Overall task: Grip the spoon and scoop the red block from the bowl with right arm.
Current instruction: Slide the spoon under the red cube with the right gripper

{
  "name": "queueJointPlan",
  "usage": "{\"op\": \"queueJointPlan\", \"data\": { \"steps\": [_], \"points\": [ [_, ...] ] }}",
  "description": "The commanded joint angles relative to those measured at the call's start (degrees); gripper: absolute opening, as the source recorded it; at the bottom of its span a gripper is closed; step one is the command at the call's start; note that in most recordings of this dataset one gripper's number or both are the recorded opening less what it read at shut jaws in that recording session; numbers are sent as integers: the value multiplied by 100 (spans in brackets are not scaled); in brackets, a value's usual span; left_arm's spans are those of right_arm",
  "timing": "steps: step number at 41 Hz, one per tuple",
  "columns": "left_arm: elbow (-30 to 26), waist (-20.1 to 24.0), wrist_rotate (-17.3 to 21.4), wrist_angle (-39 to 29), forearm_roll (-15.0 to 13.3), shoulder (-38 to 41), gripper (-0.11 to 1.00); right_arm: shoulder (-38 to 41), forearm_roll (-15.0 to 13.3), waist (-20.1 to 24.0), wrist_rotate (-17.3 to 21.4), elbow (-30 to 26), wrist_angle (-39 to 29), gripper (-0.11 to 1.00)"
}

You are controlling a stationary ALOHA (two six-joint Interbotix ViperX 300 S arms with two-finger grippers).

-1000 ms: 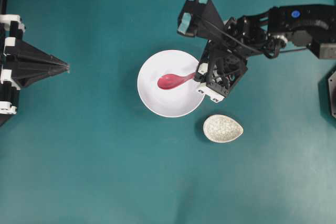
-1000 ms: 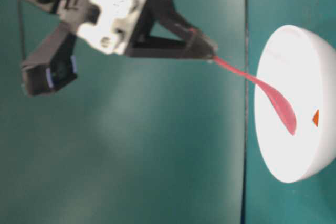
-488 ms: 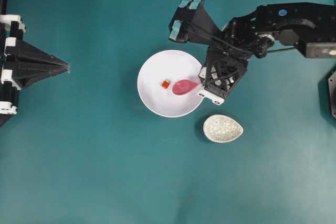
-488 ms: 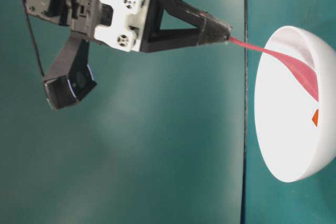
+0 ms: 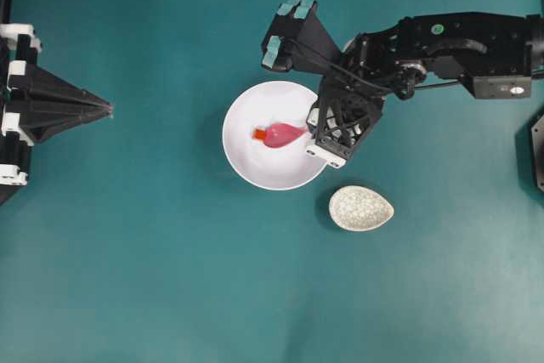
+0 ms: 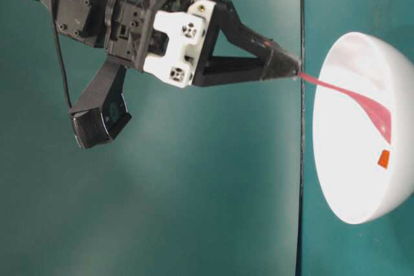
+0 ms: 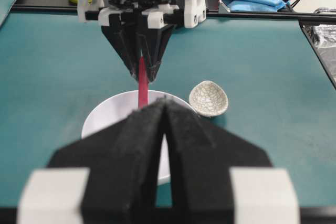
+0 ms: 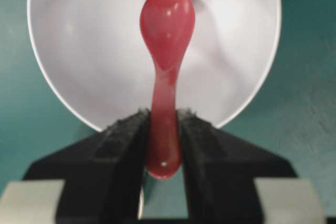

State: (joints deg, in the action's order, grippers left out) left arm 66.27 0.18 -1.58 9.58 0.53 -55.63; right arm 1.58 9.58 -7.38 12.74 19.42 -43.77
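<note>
One red block (image 5: 258,133) sits inside the bowl (image 5: 246,167), and from my overhead feed the tip of the spoon (image 5: 283,134) is right up against it, touching or nearly so. My right wrist camera shows the same: the cube peeks out just past the front edge of the scoop, not in it. The spoon's handle runs back to the right gripper (image 8: 163,145), whose two pads are clamped on either side of the handle near its end (the small hole shows just below the grip). From table level the spoon slants down from the fingertips over the bowl's rim into the white interior, with the block a little apart from the scoop in that view. The right arm (image 5: 459,36) reaches in from the right side of the table. Just beside the bowl, lower right, lies a speckled dish (image 5: 361,207). My left gripper (image 7: 164,124) is parked well to the left, fingers pressed together and holding nothing.
</note>
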Motion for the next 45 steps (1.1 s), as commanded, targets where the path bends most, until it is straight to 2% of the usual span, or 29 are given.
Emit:
{"op": "queueJointPlan", "data": {
  "steps": [1, 11, 22, 37, 45],
  "points": [
    [-149, 0, 0, 26, 18, 18, 1, -53, -9, 0, 0, -158, 193, 26],
    [-149, -9, 0, 26, 18, 18, 1, 0, -18, 9, -9, -141, 519, 26],
    [-149, -9, -35, 26, 18, 9, 1, -9, -229, 9, 0, -123, 940, 26],
    [-149, -9, -62, 26, 18, 0, 1, -26, -255, 123, 0, -70, 1274, 26],
    [-149, -9, -53, 18, 18, 0, 1, -167, -255, 229, 18, 158, 1688, 26]
  ]
}}
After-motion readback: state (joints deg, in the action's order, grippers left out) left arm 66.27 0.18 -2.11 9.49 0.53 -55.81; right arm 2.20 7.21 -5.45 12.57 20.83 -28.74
